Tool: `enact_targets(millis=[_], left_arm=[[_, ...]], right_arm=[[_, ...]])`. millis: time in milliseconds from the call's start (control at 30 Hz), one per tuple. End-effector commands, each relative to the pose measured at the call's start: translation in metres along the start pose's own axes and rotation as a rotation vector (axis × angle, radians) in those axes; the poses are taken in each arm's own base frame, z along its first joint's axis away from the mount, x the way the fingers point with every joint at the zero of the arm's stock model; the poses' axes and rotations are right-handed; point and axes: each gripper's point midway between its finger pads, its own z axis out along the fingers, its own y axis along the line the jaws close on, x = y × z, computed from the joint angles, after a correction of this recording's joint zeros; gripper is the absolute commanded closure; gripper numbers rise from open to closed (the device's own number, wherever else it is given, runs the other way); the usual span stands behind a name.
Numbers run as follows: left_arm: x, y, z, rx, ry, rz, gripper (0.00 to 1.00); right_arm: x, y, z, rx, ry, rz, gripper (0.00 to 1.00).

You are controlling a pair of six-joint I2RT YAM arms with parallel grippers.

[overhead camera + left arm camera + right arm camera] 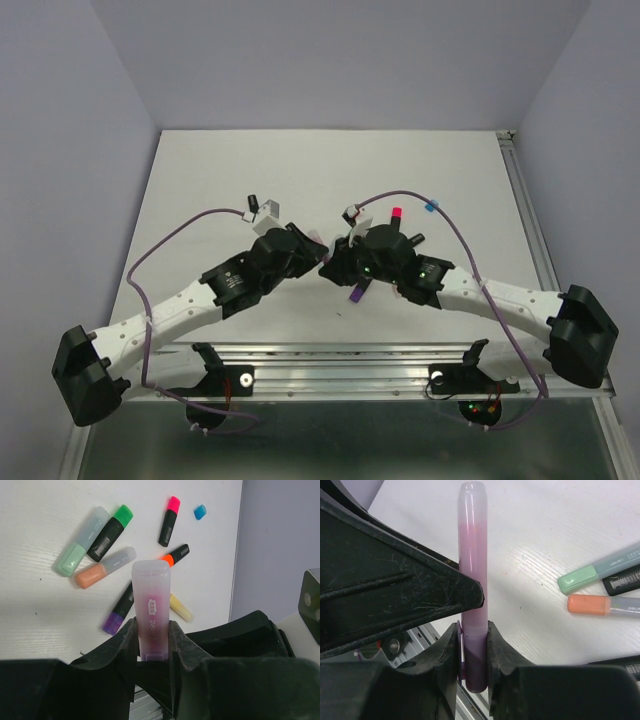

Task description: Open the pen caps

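Mid-air, purple cap inside right pincer, barrel inside left pincer

White surface with faint grain. Grooved metal rail along near edge; second rail down right side. Plain lilac-grey walls on three sides, rising from surface edges.

A white table carries scattered highlighters and one loose blue cap.
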Motion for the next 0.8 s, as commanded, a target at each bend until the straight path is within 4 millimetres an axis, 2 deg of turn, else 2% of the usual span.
enact_targets(millis=[0,167,233,333,467,633,700,767], left_arm=[[-0.014,-0.008,0.0,0.02,-0.076,-0.03,1.0],[-0.034,-0.004,0.007,-0.027,-0.183,-0.079,1.0],[-0.046,-0.002,0.014,-0.053,-0.243,-0.095,1.0],[-0.063,0.001,0.027,-0.077,-0.303,-0.113,1.0],[-0.085,0.004,0.048,-0.107,-0.33,-0.132,1.0],[-0.127,0.013,0.059,-0.159,-0.44,-0.152,1.0],[-0.133,0.015,0.062,-0.169,-0.438,-0.145,1.0],[-0.14,0.024,0.063,-0.19,-0.444,-0.135,1.0]], right_arm=[[-0.024,0.033,-0.009,-0.096,-0.047,-0.022,0.99],[-0.016,0.059,-0.027,-0.247,-0.033,0.017,0.99],[-0.003,0.074,-0.037,-0.339,0.023,0.036,0.99],[0.011,0.106,-0.063,-0.514,0.09,0.078,0.99],[0.032,0.124,-0.081,-0.584,0.155,0.107,0.99],[0.056,0.127,-0.086,-0.567,0.235,0.156,0.99],[0.061,0.124,-0.085,-0.544,0.251,0.163,0.99],[0.056,0.114,-0.079,-0.467,0.218,0.166,0.99]])
